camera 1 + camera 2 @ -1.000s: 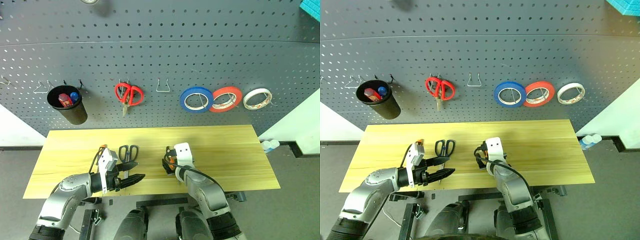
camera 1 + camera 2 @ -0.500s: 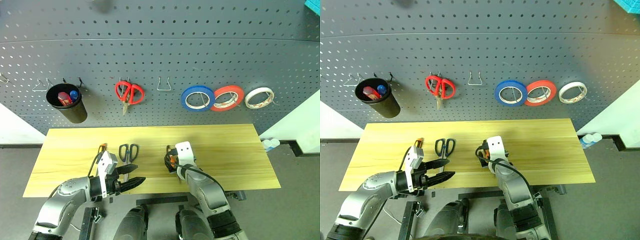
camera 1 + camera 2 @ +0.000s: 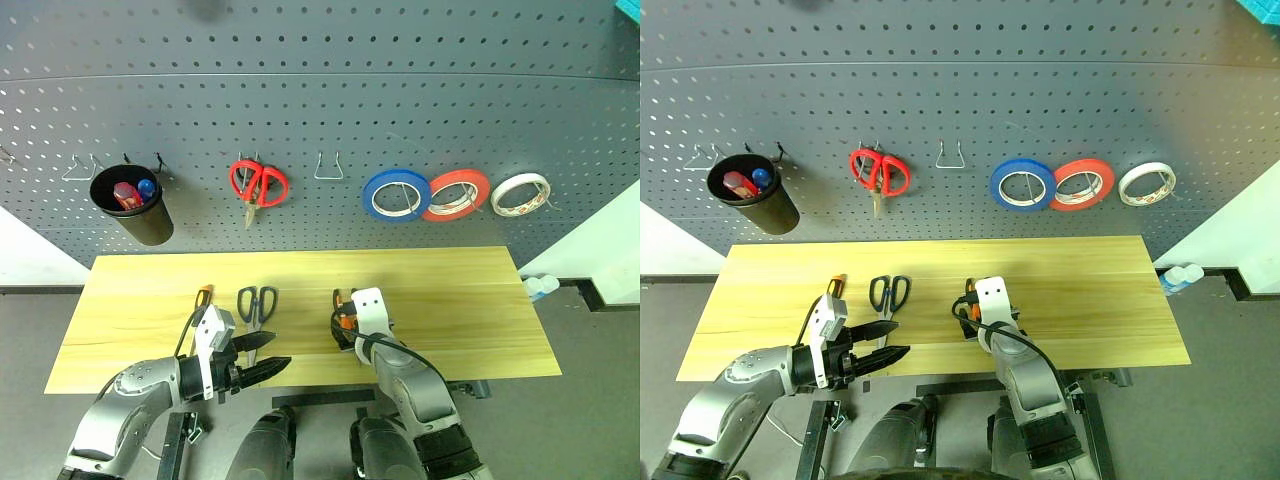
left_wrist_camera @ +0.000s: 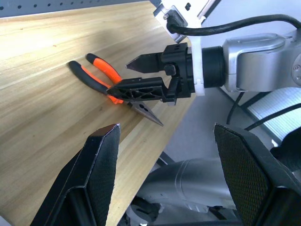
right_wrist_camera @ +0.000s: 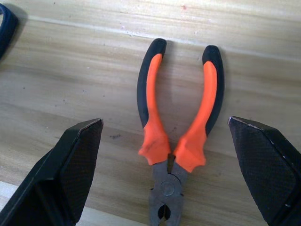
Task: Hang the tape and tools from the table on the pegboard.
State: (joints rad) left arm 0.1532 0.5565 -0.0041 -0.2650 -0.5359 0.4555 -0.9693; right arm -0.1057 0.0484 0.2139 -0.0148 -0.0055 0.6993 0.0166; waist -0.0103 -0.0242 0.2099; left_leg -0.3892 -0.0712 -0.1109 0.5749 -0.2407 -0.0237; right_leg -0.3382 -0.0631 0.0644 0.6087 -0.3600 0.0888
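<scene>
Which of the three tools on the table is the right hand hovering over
The orange-and-black pliers, lying flat between the open right hand. The dark-handled scissors and the screwdriver lie further left.

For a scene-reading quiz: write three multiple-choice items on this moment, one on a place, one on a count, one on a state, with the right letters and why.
1. Where do the pliers lie?
A. in the black cup
B. on the table, before the right gripper
C. on a pegboard hook

2. How many tape rolls hang on the pegboard?
A. one
B. two
C. three

3. How does the right gripper stand?
A. open, holding nothing
B. shut on the pliers
C. shut on the scissors

Key: 1 B, the right wrist view shows them flat on the wood between the fingers. 2 C, a blue roll, a red roll and the whitish tape hang there. 3 A, its fingers stand apart either side of the pliers, untouched.
</scene>
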